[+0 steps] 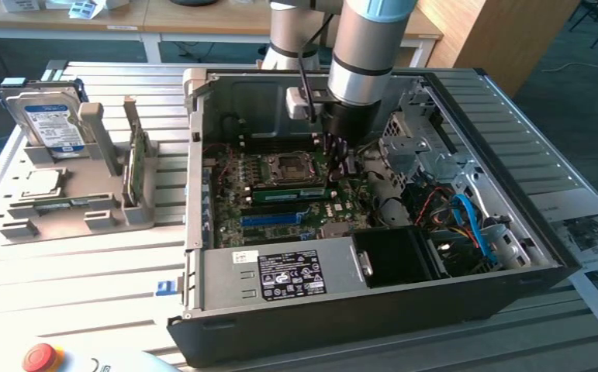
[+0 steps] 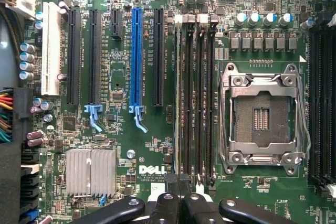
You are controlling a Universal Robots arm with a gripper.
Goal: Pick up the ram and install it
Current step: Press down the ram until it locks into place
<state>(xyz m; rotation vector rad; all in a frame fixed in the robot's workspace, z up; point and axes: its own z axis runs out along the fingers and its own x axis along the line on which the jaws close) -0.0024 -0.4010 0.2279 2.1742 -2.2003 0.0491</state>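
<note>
The open computer case [image 1: 381, 310] stands on a slatted metal table [image 1: 71, 271]; inside, the gripper [image 1: 337, 159] is shut, holding nothing, over the motherboard [image 2: 126, 145]; the ram [image 1: 288, 193] sits in its slot beside the processor socket [image 2: 260, 116]; behind stand wooden desks [image 1: 195, 19].

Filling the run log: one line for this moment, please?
tool: shut | place: over ram | ram: standing in motherboard slot

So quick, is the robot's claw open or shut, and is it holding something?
Gripper: shut; it holds nothing.
</note>
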